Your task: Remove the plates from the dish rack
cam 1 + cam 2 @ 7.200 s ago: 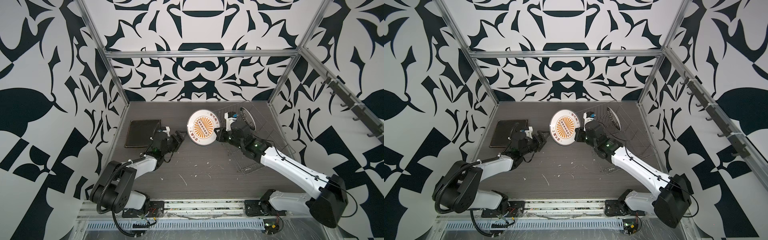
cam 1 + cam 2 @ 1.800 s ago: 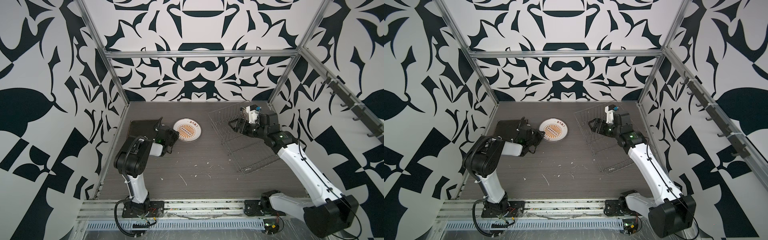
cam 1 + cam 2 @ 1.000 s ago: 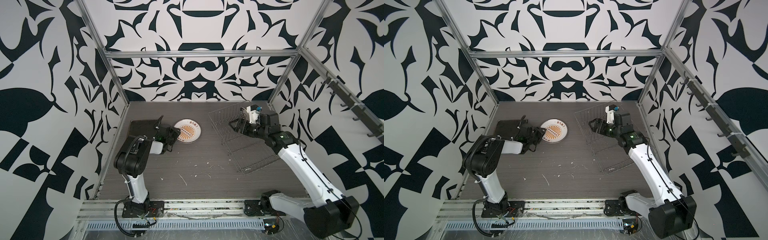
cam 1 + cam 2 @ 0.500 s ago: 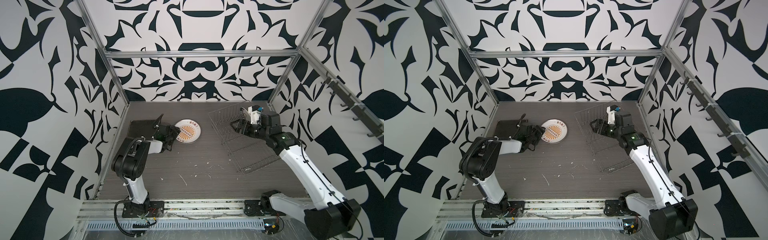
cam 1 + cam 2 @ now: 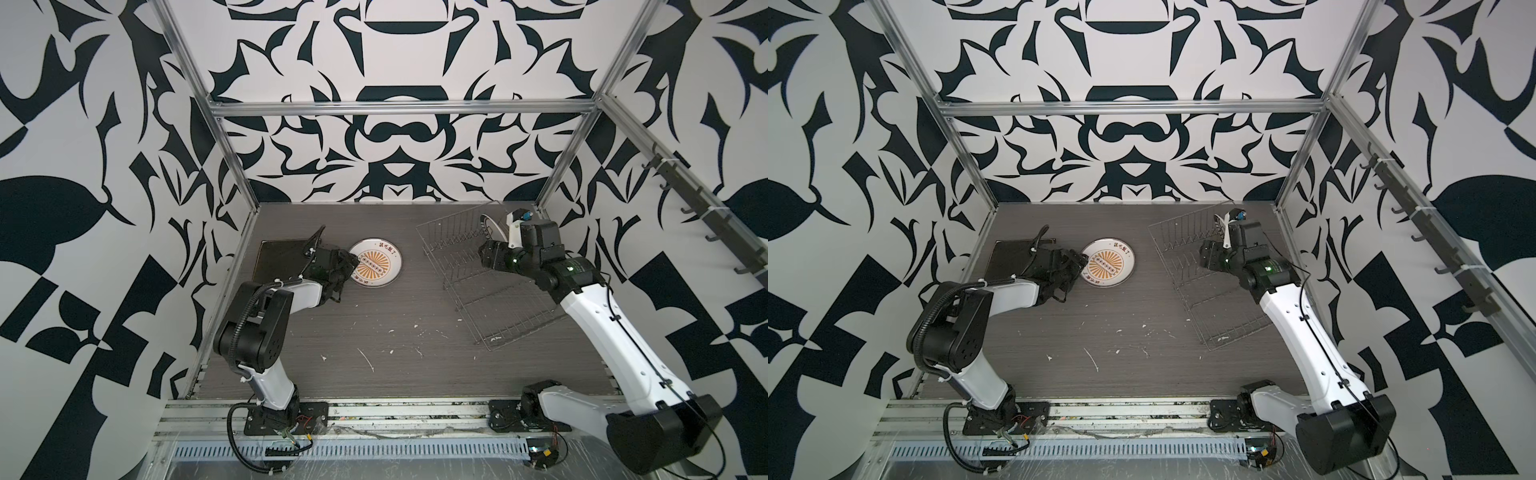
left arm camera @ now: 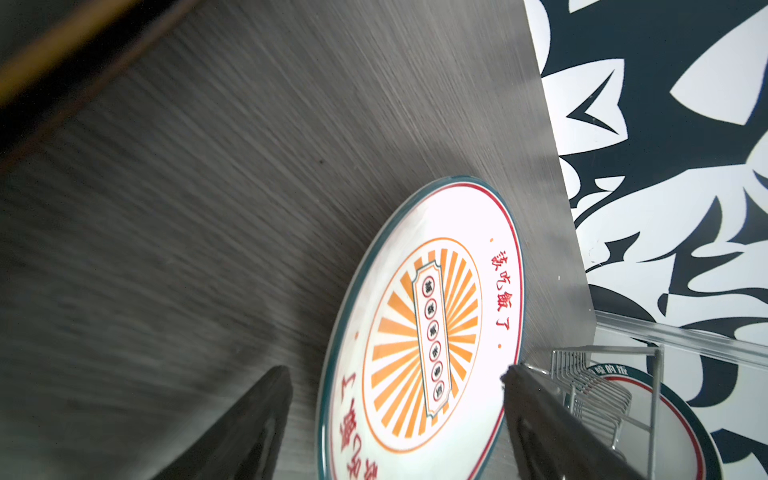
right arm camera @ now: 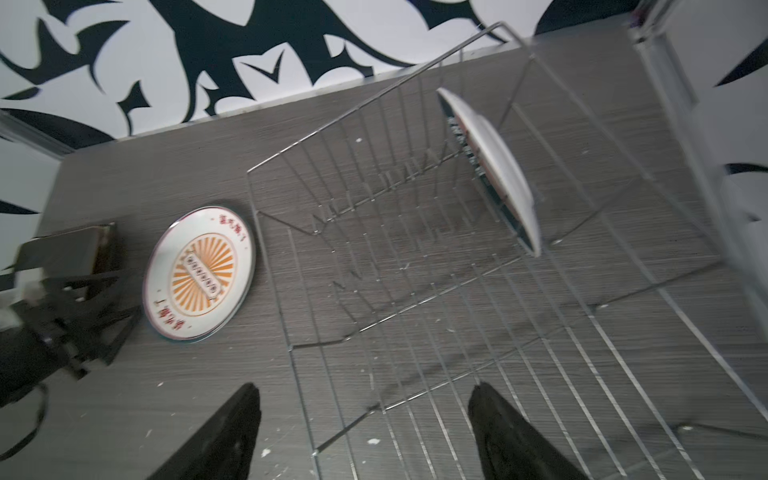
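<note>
Reaching out over the dark grey wood-grain table [image 5: 395,332], strewn with white specks [image 5: 370,361] at the near edge, my two arms flank a job I judge to be about two-thirds done.

My left gripper [image 6: 395,372] has its black fingers spread wide at the edge of the round white plate with the orange sunburst and dark green rim [image 5: 376,268]. That plate lies flat and face up on the table, well clear of the rack. I am gripping nothing, though I cannot tell whether a fingertip touches the rim. Beside that same arm, towards the left wall, the glossy black square plate [image 5: 280,259] also lies flat on the table, apart from the round one.

Across the table, my right gripper [image 7: 365,388] hangs above the large silver wire dish rack [image 5: 490,299]. Its fingers are parted and empty, with only bare wires beneath them. The rows of tines nearer me hold nothing.

At the rack's far end, close to the back corner, one round white plate with a dark-banded rim [image 7: 494,166] stands on edge, leaning among the wires.

By my count that makes two plates unloaded and one left to lift out. I see no others. The last one looks like work for my right gripper, which would have to reach farther back to take its rim.
</note>
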Controlling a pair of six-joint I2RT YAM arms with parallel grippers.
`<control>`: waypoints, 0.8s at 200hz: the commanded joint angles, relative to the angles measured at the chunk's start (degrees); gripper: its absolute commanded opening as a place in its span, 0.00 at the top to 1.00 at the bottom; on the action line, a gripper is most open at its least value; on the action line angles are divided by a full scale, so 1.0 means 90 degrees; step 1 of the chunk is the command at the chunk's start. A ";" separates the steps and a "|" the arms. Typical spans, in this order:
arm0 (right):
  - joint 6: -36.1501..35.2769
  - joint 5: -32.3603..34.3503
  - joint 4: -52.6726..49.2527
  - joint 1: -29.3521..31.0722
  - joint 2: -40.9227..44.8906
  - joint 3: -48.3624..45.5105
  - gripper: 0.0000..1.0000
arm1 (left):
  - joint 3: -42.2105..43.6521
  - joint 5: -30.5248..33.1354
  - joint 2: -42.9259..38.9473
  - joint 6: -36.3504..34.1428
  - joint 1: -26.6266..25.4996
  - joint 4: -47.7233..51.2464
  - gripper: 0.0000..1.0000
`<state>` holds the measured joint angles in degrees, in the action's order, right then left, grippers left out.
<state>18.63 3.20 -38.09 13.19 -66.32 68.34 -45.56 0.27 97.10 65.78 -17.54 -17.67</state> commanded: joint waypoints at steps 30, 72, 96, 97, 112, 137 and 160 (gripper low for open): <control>-0.1115 0.1917 -0.0919 -0.0020 -0.0530 0.0582 0.25 | -0.0002 -0.0040 -0.0288 -0.0207 -0.0105 0.0374 0.16; -0.1519 0.2445 -0.0985 -0.0028 -0.1062 0.0703 0.25 | -0.0051 0.0155 -0.0685 -0.0426 -0.0219 0.0875 0.16; -0.1667 0.2571 -0.0852 -0.0025 -0.1311 0.0771 0.26 | -0.0044 0.0081 -0.0945 -0.0519 -0.0219 0.1039 0.16; -0.1673 0.2577 -0.0849 -0.0023 -0.1321 0.0779 0.26 | -0.0049 0.0074 -0.0955 -0.0520 -0.0219 0.1042 0.16; -0.1780 0.2594 -0.0832 -0.0020 -0.1532 0.0906 0.27 | -0.0045 -0.0040 -0.1111 -0.0607 -0.0219 0.1075 0.16; -0.1898 0.2807 -0.0725 -0.0020 -0.1909 0.1062 0.32 | -0.0148 -0.0588 -0.1302 -0.1212 -0.0292 0.0860 0.16; -0.2019 0.3015 -0.0643 -0.0020 -0.2257 0.1274 0.36 | -0.0465 -0.0650 -0.1456 -0.1877 -0.0581 0.1140 0.16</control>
<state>2.37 26.41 -45.36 13.19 -84.79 76.36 -46.39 -2.94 86.21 56.75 -20.38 -9.39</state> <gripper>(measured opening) 0.656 0.841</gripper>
